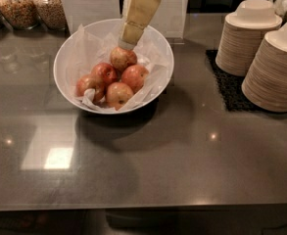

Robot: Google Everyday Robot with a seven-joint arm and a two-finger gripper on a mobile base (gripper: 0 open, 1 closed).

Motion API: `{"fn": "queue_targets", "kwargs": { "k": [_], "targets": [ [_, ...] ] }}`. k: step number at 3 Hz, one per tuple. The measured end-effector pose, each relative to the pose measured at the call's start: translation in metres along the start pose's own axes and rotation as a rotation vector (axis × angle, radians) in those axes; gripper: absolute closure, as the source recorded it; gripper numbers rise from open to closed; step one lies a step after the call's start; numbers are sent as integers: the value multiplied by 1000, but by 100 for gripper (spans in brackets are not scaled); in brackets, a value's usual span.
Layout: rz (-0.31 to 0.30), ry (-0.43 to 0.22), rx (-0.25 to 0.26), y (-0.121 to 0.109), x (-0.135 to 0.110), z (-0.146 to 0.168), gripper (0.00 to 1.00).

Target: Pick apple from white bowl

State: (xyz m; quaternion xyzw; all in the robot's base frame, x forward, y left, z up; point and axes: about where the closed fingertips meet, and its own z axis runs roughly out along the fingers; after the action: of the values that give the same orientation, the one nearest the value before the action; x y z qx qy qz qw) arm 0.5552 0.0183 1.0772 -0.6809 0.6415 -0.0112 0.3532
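Observation:
The white bowl [63, 58], lined with crinkled white paper, stands on the dark counter at the upper left of centre. It holds several apples. The palest, yellow-gold apple [122, 58] lies on top at the back of the pile, above redder apples [104, 73] [134, 77] [118, 94]. My gripper [128, 41], a beige tapered piece, comes down from the top edge at a slant. Its tip lines up with the top of the pale apple in view, but is well above it.
Two tall stacks of beige disposable bowls [248, 38] [275, 72] stand at the right on a black mat [225, 84]. Glass jars of grain [15, 6] [50, 4] and a white card [91, 4] stand behind the bowl. The counter's front edge runs along the bottom.

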Motion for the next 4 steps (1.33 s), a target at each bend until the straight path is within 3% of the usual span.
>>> {"fn": "queue_targets", "kwargs": {
  "k": [1, 2, 3, 4],
  "targets": [
    [76, -13, 94, -38, 17, 43, 0],
    [96, -43, 145, -72, 20, 83, 0],
    [98, -48, 147, -74, 20, 88, 0],
    [109, -58, 100, -63, 21, 114, 0]
  ]
}}
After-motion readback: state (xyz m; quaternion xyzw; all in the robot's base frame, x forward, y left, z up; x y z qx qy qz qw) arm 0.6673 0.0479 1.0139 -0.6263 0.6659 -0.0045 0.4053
